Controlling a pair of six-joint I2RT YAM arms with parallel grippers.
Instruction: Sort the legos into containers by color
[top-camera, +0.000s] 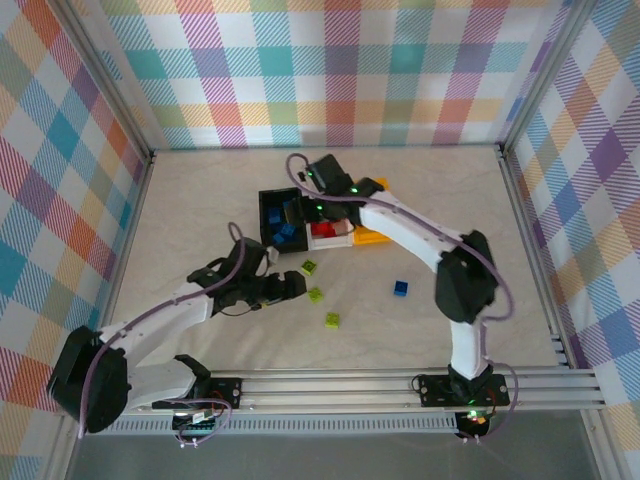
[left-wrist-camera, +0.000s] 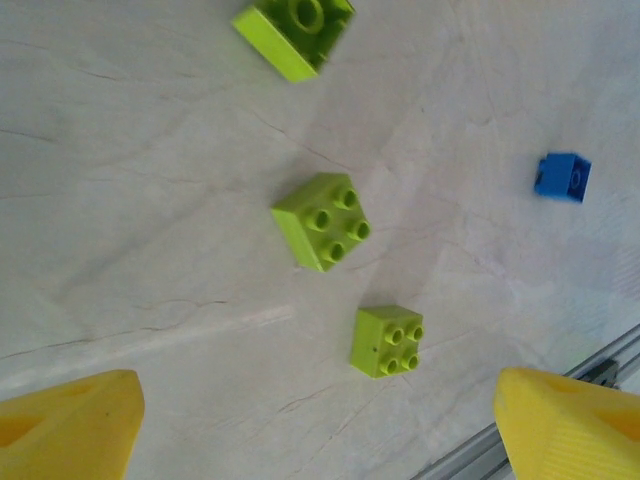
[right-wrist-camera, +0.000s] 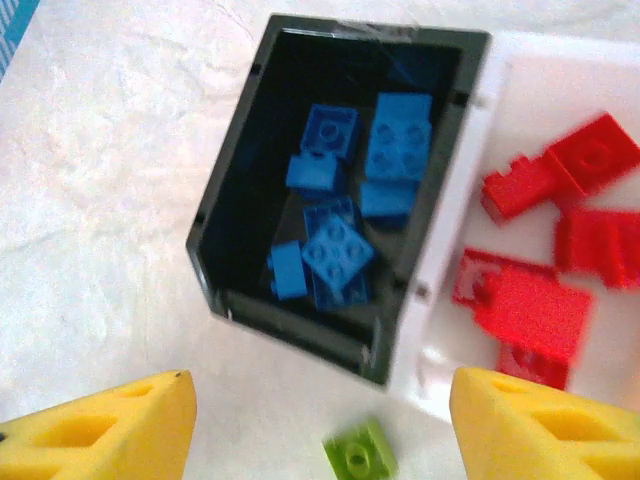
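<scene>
Black plastic makes up the open-top rectangular bin (right-wrist-camera: 235, 190) under the right wrist camera; it holds a heap of small blue studded bricks (right-wrist-camera: 338, 248) and no other colour; joined to its right side is the white plastic rectangular bin (right-wrist-camera: 458, 190), cut off by the frame edge, with several red studded bricks (right-wrist-camera: 535, 315) loose on its floor; the right gripper (right-wrist-camera: 322, 400) hangs above the near end of this pair, its yellow fingers (right-wrist-camera: 100, 430) spread well apart with nothing held; on the pale marbled table (right-wrist-camera: 100, 200), just outside the black bin's near corner, lies one small lime green studded brick (right-wrist-camera: 360, 455). From the left wrist, the left gripper (left-wrist-camera: 318, 400) also stands wide and empty, its yellow fingertips (left-wrist-camera: 70, 425) at the lower corners; on the table below lie three lime green bricks (left-wrist-camera: 320, 222) in a loose line, apart from one another, the farthest cut by the top edge; a lone blue brick (left-wrist-camera: 562, 177) sits well off to the right; a strip of aluminium rail (left-wrist-camera: 470, 462) crosses the lower right corner. From the top camera, the bins form a joined row in mid-table, black on the left, white in the middle, the orange-yellow plastic bin (top-camera: 368, 239) on the right; the right arm (top-camera: 410, 230) reaches over the row and covers most of the orange-yellow bin, so I cannot tell what is in it; the left gripper sits just left of the middle lime brick, short of the bins.
</scene>
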